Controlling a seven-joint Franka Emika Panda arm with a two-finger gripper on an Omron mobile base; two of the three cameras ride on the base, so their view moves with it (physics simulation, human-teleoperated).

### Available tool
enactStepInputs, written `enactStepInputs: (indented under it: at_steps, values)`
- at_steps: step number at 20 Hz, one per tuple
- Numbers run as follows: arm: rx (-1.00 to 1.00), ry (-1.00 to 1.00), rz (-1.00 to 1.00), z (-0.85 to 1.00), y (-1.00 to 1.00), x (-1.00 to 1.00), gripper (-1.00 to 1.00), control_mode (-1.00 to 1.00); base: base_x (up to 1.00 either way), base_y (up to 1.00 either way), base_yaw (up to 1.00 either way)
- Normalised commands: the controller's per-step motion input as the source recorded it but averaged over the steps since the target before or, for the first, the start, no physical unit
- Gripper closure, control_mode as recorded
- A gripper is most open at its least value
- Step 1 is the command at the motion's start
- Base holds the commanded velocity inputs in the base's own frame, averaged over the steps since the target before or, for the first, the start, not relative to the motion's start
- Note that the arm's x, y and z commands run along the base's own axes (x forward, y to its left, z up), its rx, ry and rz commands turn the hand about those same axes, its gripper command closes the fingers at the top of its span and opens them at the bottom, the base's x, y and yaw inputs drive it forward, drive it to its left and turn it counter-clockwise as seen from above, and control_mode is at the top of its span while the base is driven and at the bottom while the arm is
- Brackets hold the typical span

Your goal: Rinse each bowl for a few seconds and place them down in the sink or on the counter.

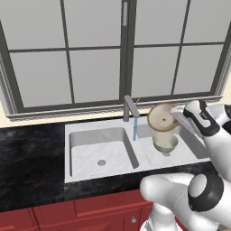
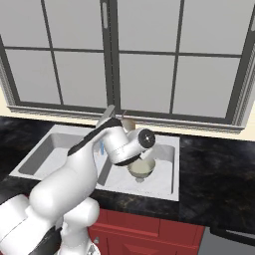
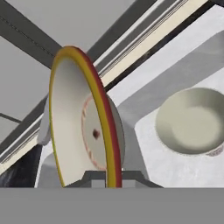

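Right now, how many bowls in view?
2. One bowl is held on edge in the end effector, above the right basin near the running faucet. The other bowl sits upright in the right basin.

The left base view looks forward and down from behind the arm, which enters at 4 o'clock, onto the sink (image 1: 85,153) and the window (image 1: 117,49) behind it. The right base view faces the same sink (image 2: 164,174) and window (image 2: 144,55), arm rising from 7 o'clock. The hand view sits close, rolled, along the jaws; it shares the right basin and its resting bowl (image 3: 192,120) with both base views.
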Motion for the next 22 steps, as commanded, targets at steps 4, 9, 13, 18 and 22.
enactStepInputs:
  at_steps: [4,9,13,18,22]
  values:
    - [0.11,0.04,0.01,-0.30,0.30,0.07,1.00,-1.00,0.00,0.00,0.00]
    - [0.11,0.20,-0.01,-0.33,0.19,0.09,1.00,-1.00,0.00,0.00,0.00]
    - [0.08,0.29,-0.04,-0.33,0.17,0.09,1.00,-1.00,0.00,0.00,0.00]
    - [0.18,0.21,-0.01,-0.18,0.32,0.10,1.00,-1.00,0.00,0.00,0.00]
    - [0.25,0.14,-0.01,-0.22,0.24,0.12,1.00,-1.00,0.00,0.00,0.00]
